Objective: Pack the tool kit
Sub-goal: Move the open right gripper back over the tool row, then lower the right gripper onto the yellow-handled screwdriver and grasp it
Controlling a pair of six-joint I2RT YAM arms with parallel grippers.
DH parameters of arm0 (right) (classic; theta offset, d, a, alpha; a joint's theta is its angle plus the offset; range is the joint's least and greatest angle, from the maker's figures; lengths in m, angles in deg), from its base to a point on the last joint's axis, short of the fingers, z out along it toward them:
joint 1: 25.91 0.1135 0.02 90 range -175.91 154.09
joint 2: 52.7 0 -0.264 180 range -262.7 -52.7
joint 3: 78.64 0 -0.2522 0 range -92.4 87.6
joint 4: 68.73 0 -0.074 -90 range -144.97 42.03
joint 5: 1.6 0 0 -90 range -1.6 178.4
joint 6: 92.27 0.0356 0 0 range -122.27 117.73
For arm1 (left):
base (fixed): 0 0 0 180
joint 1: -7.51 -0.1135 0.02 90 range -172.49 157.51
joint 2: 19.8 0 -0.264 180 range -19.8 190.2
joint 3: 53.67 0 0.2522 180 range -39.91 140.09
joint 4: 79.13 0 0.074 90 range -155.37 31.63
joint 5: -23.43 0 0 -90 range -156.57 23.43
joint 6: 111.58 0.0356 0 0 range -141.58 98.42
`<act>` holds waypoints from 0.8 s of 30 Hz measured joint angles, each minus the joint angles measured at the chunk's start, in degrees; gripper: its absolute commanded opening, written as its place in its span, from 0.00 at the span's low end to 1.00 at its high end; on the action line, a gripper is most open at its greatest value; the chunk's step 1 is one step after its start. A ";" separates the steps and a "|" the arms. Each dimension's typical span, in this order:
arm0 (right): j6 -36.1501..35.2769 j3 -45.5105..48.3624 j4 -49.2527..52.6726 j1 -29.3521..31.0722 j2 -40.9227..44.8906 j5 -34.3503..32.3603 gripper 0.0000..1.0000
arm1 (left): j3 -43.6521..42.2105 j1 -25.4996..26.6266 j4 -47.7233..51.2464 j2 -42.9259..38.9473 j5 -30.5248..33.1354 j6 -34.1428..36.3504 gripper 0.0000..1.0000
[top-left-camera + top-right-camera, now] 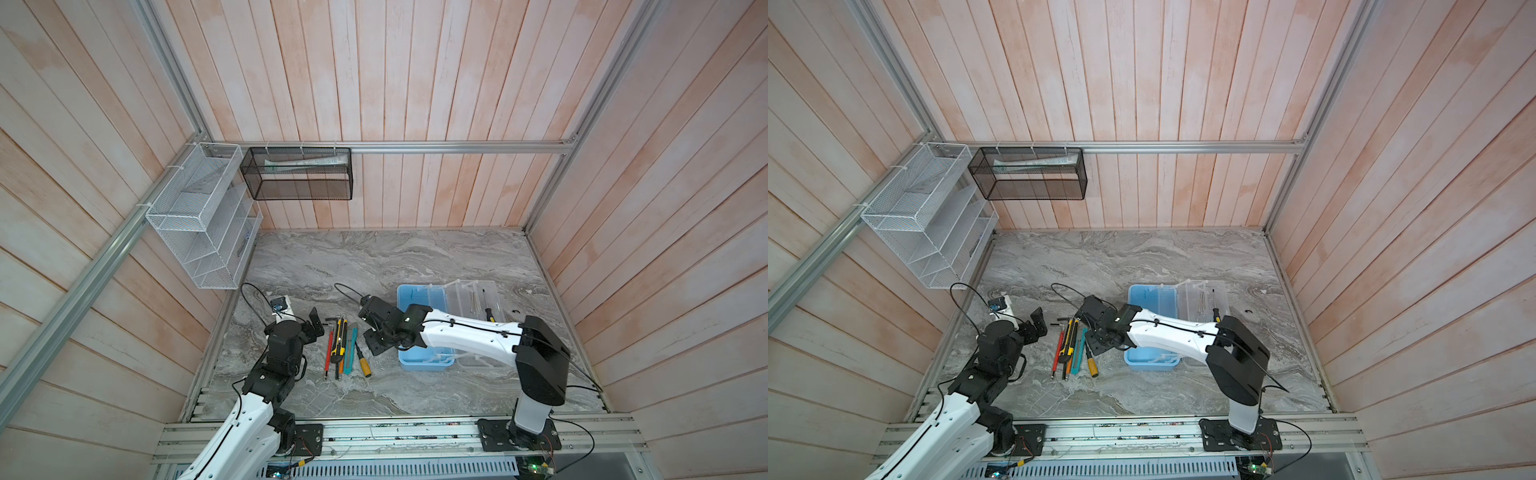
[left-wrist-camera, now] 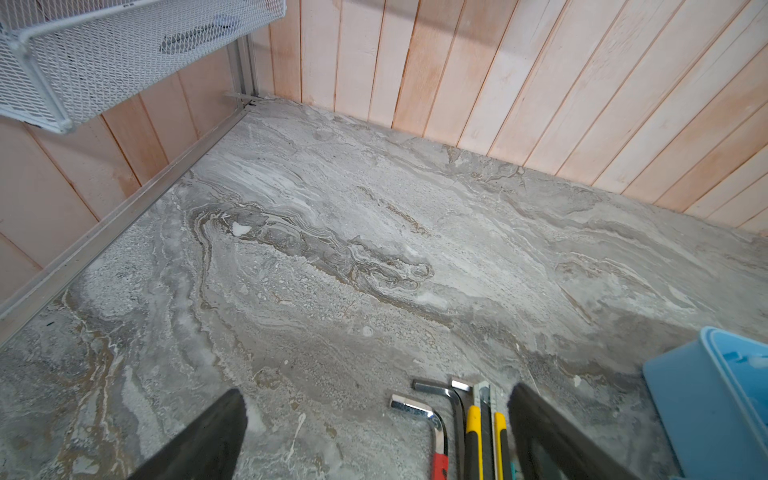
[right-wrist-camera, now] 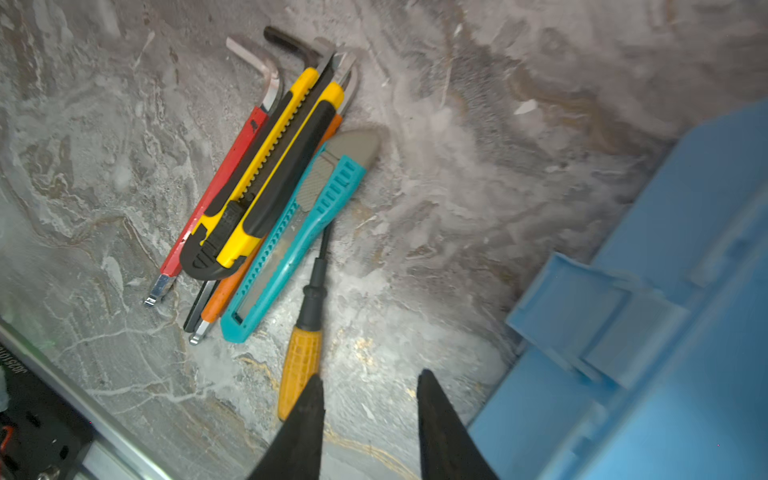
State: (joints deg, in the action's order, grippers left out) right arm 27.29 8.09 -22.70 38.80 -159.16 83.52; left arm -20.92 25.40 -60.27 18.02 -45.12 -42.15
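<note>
**Right gripper**: jaws apart, bare counter in the gap, nothing clamped. It sits low, between the tool cluster and the tool box. One of its fingers overlaps the butt of the orange-handled screwdriver. Above it, not touching.

**Tool cluster:** just ahead of the right gripper, on the side toward the left gripper.
- All pieces lie on the counter, roughly parallel and pressed together.
- Nearest the gripper is the screwdriver, then the teal utility knife, lying over the screwdriver's dark shaft.
- Next is the yellow-and-black utility knife, resting partly on an orange-sleeved hex key.
- Farthest out is the red-sleeved hex key.

**Tool box:** light blue, open, on the counter just beside the right gripper, on the side away from the left gripper.
- In both top views the right arm reaches across it.
- The clear lid is folded back flat beyond the box.
- A black-and-yellow-handled screwdriver lies on the lid with some thin metal pieces too small to name.

**Left gripper**: jaws spread wide, empty, over the counter. The bent ends of the hex keys and the tip of the yellow knife show between its fingers. The cluster lies between the two grippers.
</note>
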 measured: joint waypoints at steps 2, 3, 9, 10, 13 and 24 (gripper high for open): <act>0.48 -1.46 0.00 1.14 -2.82 0.59 0.36 | -0.02 0.00 0.02 -0.55 0.00 0.02 1.00; 0.70 -2.05 0.02 1.64 -4.11 0.85 0.36 | -0.02 0.00 0.00 -0.92 0.02 0.00 1.00; 1.51 -4.48 0.92 3.19 -8.76 1.18 0.36 | -0.04 0.00 0.00 -2.89 0.02 0.00 1.00; 1.64 -4.90 1.01 3.41 -9.27 1.18 0.36 | -0.04 0.00 0.02 -2.99 0.02 0.00 1.00; 1.97 -6.08 1.31 3.89 -10.56 1.18 0.36 | -0.09 0.00 0.02 -3.02 0.02 0.00 1.00; 3.28 -11.34 6.05 4.17 -16.17 0.02 0.37 | -0.13 0.00 0.04 -3.02 0.02 0.00 1.00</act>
State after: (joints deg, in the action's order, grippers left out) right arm 30.57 -3.25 -16.64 42.97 -175.33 83.54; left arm -21.06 25.40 -60.23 15.00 -45.10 -42.15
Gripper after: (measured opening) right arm 0.365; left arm 0.998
